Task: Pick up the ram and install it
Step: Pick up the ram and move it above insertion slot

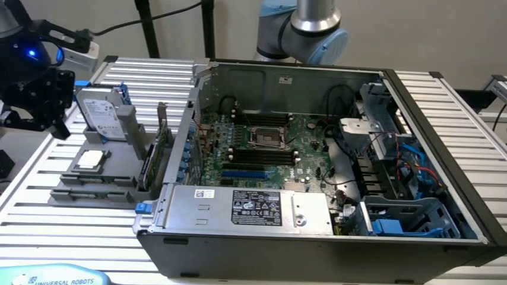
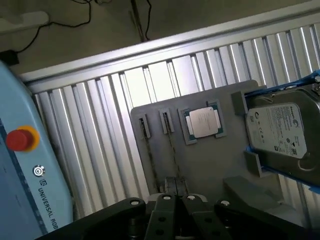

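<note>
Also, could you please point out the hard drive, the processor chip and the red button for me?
hard drive (image 2: 277, 131), wrist view, on its pale top label.
processor chip (image 2: 204, 122), wrist view, on the middle of its silver lid.
red button (image 2: 18, 140), wrist view, on its red cap.

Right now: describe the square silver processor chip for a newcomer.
A grey plastic holder sits on the exterior view's left of the open grey computer case. The chip lies flat in its square pocket; the silver hard drive beside it stands on edge.
</note>
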You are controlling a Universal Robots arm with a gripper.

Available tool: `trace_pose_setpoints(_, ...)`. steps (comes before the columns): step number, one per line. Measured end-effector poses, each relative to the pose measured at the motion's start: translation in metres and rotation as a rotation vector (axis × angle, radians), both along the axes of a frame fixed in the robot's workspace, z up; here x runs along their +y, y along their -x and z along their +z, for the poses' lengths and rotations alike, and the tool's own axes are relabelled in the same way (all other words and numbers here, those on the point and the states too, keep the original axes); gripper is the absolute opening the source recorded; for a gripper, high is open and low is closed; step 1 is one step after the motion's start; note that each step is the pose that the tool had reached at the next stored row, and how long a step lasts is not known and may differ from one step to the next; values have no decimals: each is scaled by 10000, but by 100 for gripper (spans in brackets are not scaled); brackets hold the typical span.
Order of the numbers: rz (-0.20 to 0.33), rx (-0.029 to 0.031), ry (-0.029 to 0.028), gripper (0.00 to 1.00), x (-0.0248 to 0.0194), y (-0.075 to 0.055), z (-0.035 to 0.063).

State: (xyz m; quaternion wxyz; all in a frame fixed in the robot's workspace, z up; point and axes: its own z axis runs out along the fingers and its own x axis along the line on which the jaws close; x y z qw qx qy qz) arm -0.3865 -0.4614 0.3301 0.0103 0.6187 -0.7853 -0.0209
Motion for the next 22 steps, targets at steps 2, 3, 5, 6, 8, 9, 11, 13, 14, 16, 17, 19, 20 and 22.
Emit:
trace_pose_setpoints(2, 377, 0, 0, 11, 0, 0, -17)
trace_pose_setpoints(3, 549, 0, 0, 11, 0, 0, -25)
trace_pose_setpoints(5, 909, 1, 1, 11, 0, 0, -42)
trace_pose_setpoints(6, 1106, 0, 1, 11, 0, 0, -51)
trace_pose_setpoints(8, 1454, -2, 1, 11, 0, 0, -68)
trace_pose_setpoints(9, 1639, -3, 1, 11, 0, 0, -79)
trace_pose_setpoints(11, 1936, -4, 0, 11, -1, 0, -106)
trace_pose_setpoints(13, 2126, -5, 0, 11, -7, 0, -136)
trace_pose_setpoints(14, 2190, -4, 1, 11, -12, -2, -151)
trace_pose_setpoints(16, 2282, -6, 0, 12, -26, -6, -183)
trace_pose_setpoints(17, 2319, -5, 1, 18, -35, -10, -201)
trace_pose_setpoints(19, 2372, -5, 0, 24, -54, -18, -235)
trace_pose_setpoints(20, 2394, -6, 0, 24, -65, -21, -252)
trace_pose_setpoints(22, 2423, -4, 2, 36, -91, -28, -287)
